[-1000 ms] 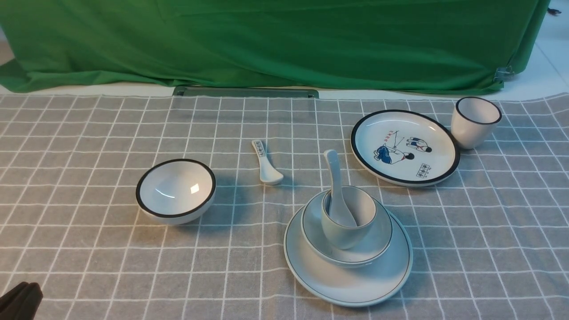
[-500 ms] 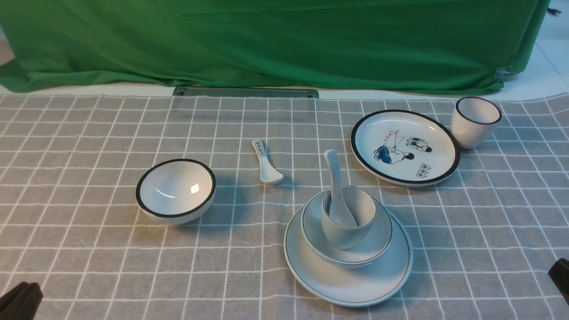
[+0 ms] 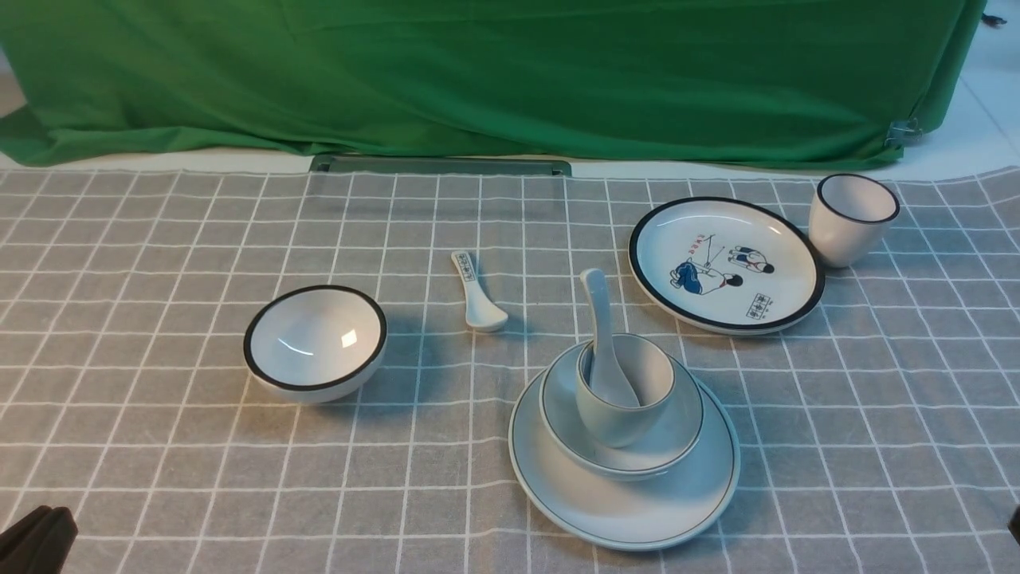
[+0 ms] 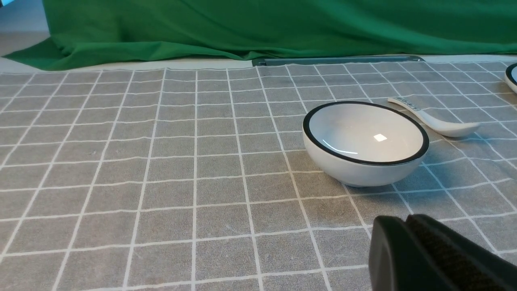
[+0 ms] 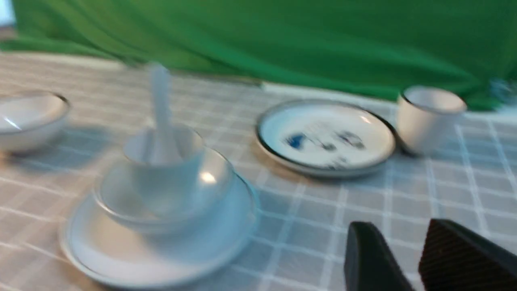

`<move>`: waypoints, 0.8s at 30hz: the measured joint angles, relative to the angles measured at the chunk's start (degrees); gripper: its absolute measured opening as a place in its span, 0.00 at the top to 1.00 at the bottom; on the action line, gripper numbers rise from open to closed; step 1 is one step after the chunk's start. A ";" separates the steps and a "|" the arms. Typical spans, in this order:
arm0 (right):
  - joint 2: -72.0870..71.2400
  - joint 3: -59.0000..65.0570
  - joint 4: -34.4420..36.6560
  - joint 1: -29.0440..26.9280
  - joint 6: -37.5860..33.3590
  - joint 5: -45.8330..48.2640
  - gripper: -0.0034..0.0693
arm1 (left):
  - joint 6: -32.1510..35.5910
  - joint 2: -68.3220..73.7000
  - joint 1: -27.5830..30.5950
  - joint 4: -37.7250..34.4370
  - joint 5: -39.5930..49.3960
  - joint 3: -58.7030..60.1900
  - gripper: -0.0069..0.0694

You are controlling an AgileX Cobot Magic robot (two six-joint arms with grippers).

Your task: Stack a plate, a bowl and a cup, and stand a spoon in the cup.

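The plain white plate [image 3: 629, 514] lies at the front centre-right of the checked cloth. The plain bowl [image 3: 681, 422] sits on it, the small cup [image 3: 613, 418] sits in the bowl, and the plain spoon [image 3: 598, 307] stands in the cup with its handle leaning away. The right wrist view shows the same stack, blurred: plate [image 5: 133, 262], bowl [image 5: 117, 202], cup [image 5: 177, 182], spoon [image 5: 159, 101]. My left gripper [image 3: 36, 538] is shut and empty at the front left corner [image 4: 406, 220]. My right gripper [image 5: 399, 226] is open and empty, only a sliver showing at the front view's right edge [image 3: 1016, 524].
A black-rimmed bowl [image 3: 315, 341] stands at the left, a printed-handle spoon [image 3: 476, 291] behind the stack. A cartoon plate [image 3: 725, 263] and a black-rimmed cup [image 3: 851, 217] are at the back right. A green cloth [image 3: 478, 80] hangs behind the table.
My right gripper came into the front view's lower right edge half a second ago and has since dropped back almost out of it. The stack and left gripper have not moved.
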 joint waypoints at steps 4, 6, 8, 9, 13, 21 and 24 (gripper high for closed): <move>-3.22 3.37 0.00 -5.92 -3.02 2.57 0.62 | 0.00 0.00 0.00 0.00 0.06 0.00 0.89; -3.64 3.85 0.00 -9.04 -3.94 5.17 0.62 | 0.00 0.00 0.00 0.00 0.06 0.00 0.89; -3.68 4.00 -0.45 -11.28 -5.36 7.48 0.62 | 0.00 0.00 0.00 0.00 0.08 0.00 0.89; -3.68 4.00 -0.45 -11.82 -5.82 7.58 0.62 | 0.00 0.00 0.00 0.16 0.08 0.00 0.89; -3.68 4.00 -0.58 -12.98 -6.88 7.81 0.62 | 0.04 0.00 0.00 0.37 0.08 0.00 0.89; -3.68 4.00 -0.63 -13.11 -6.96 7.95 0.62 | 0.06 0.00 0.00 0.40 0.08 0.00 0.89; -3.68 4.00 -0.63 -13.11 -6.96 7.95 0.62 | 0.06 0.00 0.00 0.40 0.08 0.00 0.89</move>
